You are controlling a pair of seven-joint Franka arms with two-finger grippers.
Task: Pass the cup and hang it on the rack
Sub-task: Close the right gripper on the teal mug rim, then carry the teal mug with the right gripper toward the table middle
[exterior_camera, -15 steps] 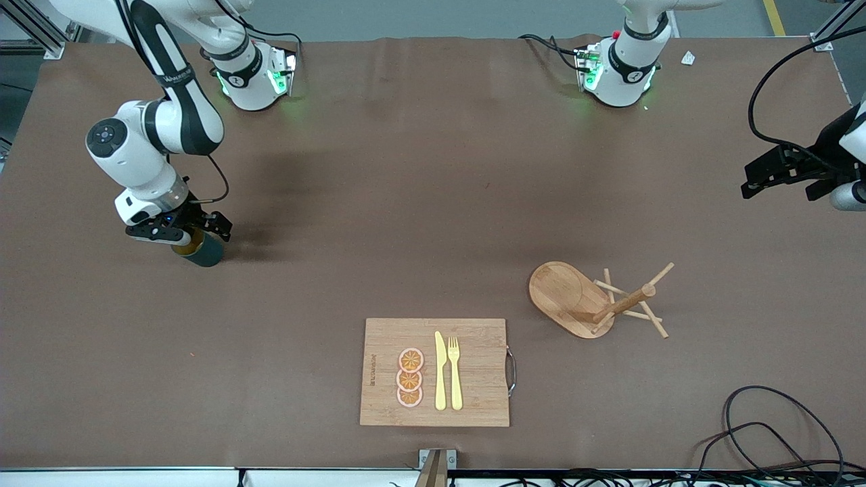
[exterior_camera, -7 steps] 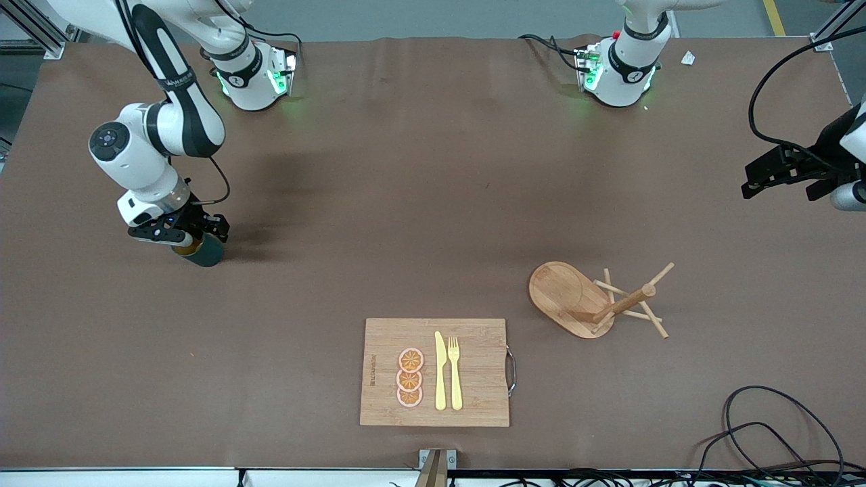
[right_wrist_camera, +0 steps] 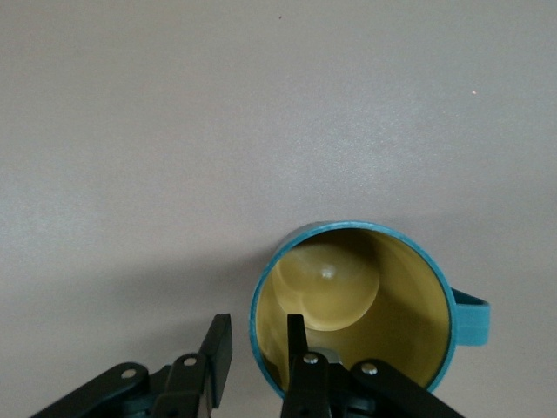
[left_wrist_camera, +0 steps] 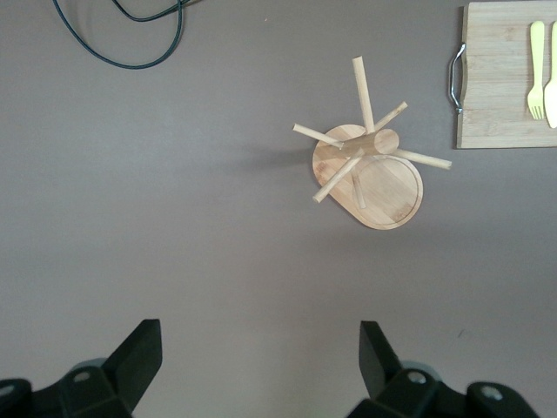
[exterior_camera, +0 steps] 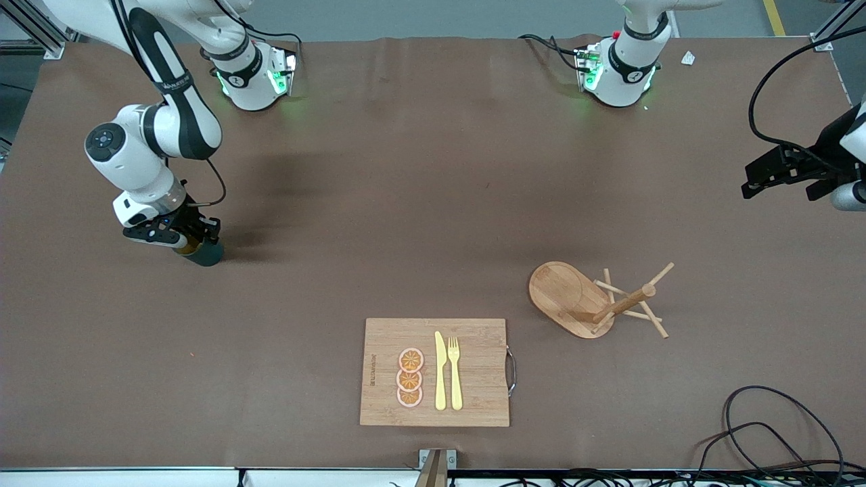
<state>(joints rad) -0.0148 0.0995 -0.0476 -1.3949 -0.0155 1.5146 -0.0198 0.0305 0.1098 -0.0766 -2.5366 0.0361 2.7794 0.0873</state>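
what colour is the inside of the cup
Yellow-orange inside the cup, within a teal rim; the right wrist view shows it best.

Brown table covering (exterior_camera: 419,203) spans the whole work surface. Wooden cutting board (exterior_camera: 473,399) lies at 6 o'clock of the table, near the front camera's edge, with a metal handle (exterior_camera: 511,370) on its short side toward the left arm's end. On it: three orange slices (exterior_camera: 410,377) in a row (overlapping), then a yellow knife (exterior_camera: 440,372) and a yellow fork (exterior_camera: 454,373) side by side. Black cables (exterior_camera: 764,433) loop at 4 o'clock.
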